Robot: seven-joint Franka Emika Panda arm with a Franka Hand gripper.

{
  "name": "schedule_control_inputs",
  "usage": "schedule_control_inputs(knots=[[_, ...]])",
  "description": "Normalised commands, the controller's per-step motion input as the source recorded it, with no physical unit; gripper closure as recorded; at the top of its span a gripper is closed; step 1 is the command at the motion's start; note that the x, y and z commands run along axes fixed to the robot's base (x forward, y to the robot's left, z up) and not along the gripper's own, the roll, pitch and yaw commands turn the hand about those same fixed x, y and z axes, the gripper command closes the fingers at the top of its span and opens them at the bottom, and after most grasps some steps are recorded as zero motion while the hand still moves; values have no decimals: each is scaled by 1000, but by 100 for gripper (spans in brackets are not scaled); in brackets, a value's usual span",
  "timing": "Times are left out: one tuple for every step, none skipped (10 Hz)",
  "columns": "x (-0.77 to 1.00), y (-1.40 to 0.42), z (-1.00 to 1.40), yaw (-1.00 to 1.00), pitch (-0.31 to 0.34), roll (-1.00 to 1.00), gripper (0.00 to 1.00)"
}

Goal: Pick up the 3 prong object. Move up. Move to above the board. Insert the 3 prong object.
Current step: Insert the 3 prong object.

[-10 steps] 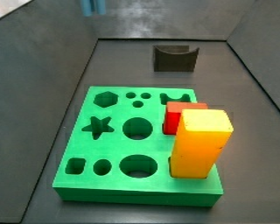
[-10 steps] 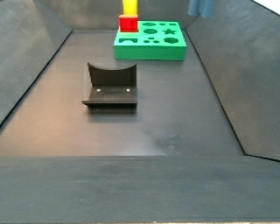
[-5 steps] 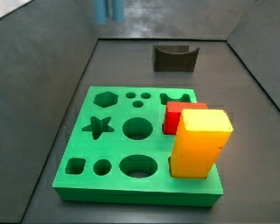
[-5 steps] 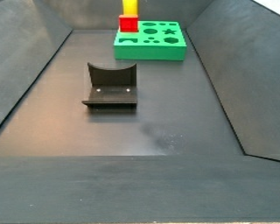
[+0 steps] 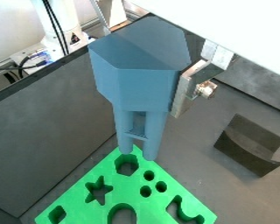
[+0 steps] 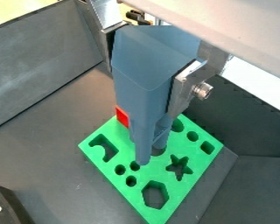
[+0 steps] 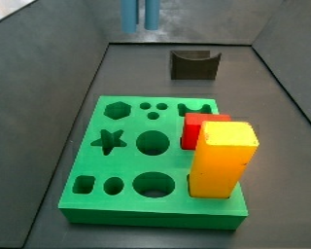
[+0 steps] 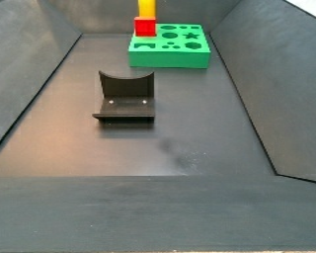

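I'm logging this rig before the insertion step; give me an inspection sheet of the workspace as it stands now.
Surface: dark grey floor with sloped walls, faint scuffs.
Job's things: blue 3 prong object held upright above the green board, prongs down, not yet in a hole; only its legs show at the top of a side view.
Clutter: yellow block and red block standing on the board.
Grippers: the tool is above the board, two silver fingers gripping the blue piece.
Fixture: dark bracket on the floor, apart from the board.
Cables: dark cables outside the enclosure.
Surroundings: white robot arm and equipment seen beyond the walls.
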Motion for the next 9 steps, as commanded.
schedule_control_inputs(knots=[[17, 0, 0, 106, -20, -37, 100], [40, 0, -86, 317, -59, -74, 100], [63, 0, -134, 549, -57, -87, 100], [214, 0, -274, 800, -81, -71, 100], [163, 0, -354, 889, -117, -79, 100], [57, 0, -423, 974, -131, -107, 100], [0, 0, -511, 1000, -106, -71, 100], [0, 0, -523, 1000, -67, -9, 100], [0, 0, -529, 1000, -61, -11, 100]])
